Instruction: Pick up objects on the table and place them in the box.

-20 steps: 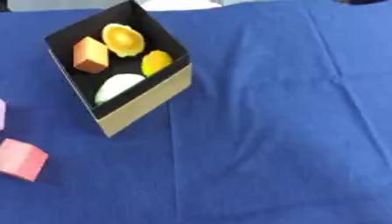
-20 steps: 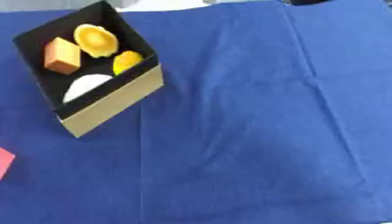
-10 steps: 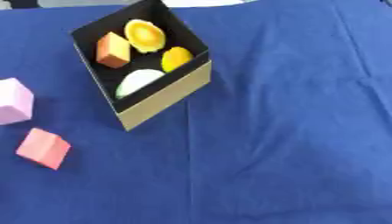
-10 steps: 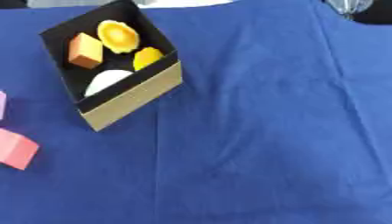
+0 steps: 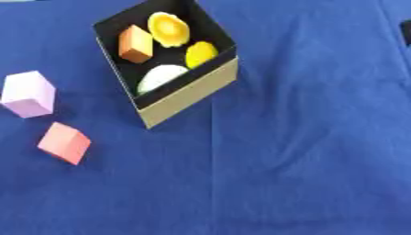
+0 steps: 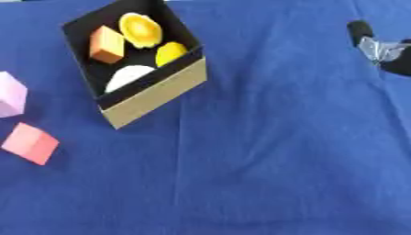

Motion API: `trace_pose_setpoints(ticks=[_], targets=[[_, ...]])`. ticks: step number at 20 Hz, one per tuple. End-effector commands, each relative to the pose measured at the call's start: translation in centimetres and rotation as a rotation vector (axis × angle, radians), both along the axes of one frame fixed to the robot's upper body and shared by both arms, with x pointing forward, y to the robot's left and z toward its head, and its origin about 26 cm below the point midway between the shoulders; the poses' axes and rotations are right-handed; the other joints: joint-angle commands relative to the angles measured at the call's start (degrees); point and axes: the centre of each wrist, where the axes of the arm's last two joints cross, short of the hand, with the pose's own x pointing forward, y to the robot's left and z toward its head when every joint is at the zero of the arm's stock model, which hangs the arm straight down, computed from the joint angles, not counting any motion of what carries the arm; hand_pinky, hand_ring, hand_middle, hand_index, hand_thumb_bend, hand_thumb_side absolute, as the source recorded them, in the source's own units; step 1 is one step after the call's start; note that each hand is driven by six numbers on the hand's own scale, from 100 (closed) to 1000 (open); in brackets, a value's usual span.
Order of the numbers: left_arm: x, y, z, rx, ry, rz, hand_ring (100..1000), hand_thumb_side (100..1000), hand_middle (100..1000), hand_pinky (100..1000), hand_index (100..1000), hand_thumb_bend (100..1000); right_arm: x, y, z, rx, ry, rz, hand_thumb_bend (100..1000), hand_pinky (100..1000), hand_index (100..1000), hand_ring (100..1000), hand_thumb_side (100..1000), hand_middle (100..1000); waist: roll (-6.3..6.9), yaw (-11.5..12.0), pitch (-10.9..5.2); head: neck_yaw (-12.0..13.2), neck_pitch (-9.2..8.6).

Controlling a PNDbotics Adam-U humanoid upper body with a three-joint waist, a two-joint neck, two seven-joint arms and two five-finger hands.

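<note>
Right hand (image 6: pixel 377 48) peeks in at the far right edge, fingers impossible to read. Across the blue counter (image 5: pixel 305 137), the box (image 5: pixel 189 94) holds four pieces; pink cube (image 5: pixel 64 142) and lilac cube (image 5: pixel 29 94) wait left.

One box (image 5: pixel 189 95), black inside with tan outer walls, stands on one blue cloth (image 5: pixel 305 137). Four items lie in the box: one orange block (image 5: pixel 135 43), one orange-yellow round piece (image 5: pixel 169 29), one small yellow piece (image 5: pixel 201 53), one white rounded piece (image 5: pixel 160 77). Two blocks lie outside it: one lilac cube (image 5: pixel 29 94) and one pink cube (image 5: pixel 64 142).
</note>
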Motion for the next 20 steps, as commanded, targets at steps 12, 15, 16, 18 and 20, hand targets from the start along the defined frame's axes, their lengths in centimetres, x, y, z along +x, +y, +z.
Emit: trace_pose_setpoints(ticks=[12,15,16,18,20], targets=[[0.8,-2.5,2.6,0.578,0.149,-0.029,840,386,783,890,878,524,-0.2,0.7,-1.7,0.048,-0.163,-0.021,262,790,770,734,235,683,0.24,-0.1,-0.57,0.1,-0.49],[1.0,-3.0,3.0,0.615,0.168,-0.049,838,325,782,890,879,528,-0.1,0.9,-1.9,0.065,-0.165,-0.013,248,785,767,726,239,677,0.52,-0.1,-0.4,0.7,-0.57],[1.1,-3.1,3.1,0.624,0.171,-0.054,838,320,783,890,879,531,-0.1,0.9,-1.9,0.072,-0.164,-0.009,246,785,767,726,240,677,0.61,-0.1,-0.36,0.8,-0.61],[1.2,-3.5,3.4,0.641,0.175,-0.057,839,286,784,891,874,533,-0.1,1.0,-1.9,0.082,-0.163,-0.003,245,784,766,723,239,675,0.75,-0.1,-0.28,1.0,-0.73],[1.3,-3.8,3.6,0.656,0.181,-0.049,840,267,786,892,873,535,-0.1,1.1,-1.8,0.089,-0.162,0.003,244,783,765,721,239,673,0.85,-0.3,-0.24,1.3,-0.88]])
